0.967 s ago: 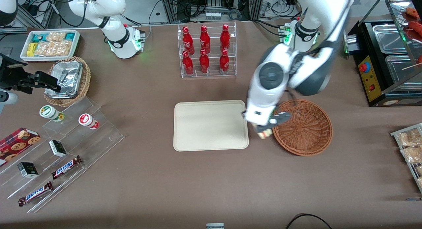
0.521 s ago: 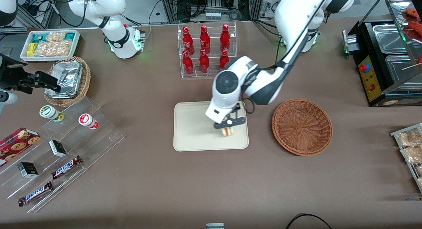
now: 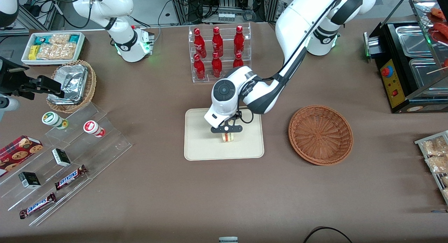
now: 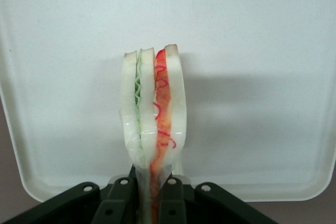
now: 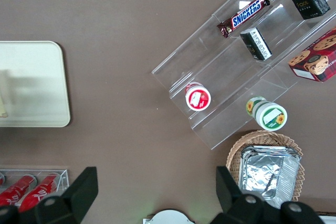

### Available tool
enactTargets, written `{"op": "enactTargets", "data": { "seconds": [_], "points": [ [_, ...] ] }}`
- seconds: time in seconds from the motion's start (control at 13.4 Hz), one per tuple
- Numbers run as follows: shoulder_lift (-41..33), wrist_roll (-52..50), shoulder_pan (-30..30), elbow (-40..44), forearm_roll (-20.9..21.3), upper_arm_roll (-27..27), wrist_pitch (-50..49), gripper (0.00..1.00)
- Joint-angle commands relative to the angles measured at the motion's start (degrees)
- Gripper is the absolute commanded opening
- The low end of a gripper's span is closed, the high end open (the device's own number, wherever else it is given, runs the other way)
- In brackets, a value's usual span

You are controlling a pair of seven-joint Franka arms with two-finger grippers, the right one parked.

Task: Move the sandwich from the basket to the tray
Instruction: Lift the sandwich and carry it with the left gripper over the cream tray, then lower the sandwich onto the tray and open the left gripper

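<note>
Gripper fingers clamp the sandwich upright over the tray

Front view looks steeply down over the whole surface, left wrist view sits close above the tray, right wrist view shares that tray.

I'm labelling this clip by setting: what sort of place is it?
Probably a mock snack-shop counter in a robot lab: bottle rack, chocolate bars, cables. The gripper holds a sandwich over the tray.
</note>
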Motion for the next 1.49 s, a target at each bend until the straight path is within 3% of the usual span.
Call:
{"op": "enactTargets", "data": {
  "seconds": [0.0, 0.82, 0.89, 0.97, 1.04, 1.41],
  "points": [
    [2.2, 1.3, -1.7, 2.1, 0.8, 0.3, 0.1, 0.00],
    [4.1, 0.9, -1.8, 2.2, 0.9, 0.5, 4.9, 0.02],
    [4.2, 0.9, -1.9, 2.2, 0.9, 0.5, 4.9, 0.11],
    [4.2, 0.9, -1.8, 2.2, 0.9, 0.5, 4.9, 0.45],
    [4.2, 0.9, -1.9, 2.2, 1.0, 0.6, 4.9, 0.98],
    [-0.6, 0.6, -1.0, 2.0, 0.2, 0.6, 2.0, 1.00]
  ]
}}
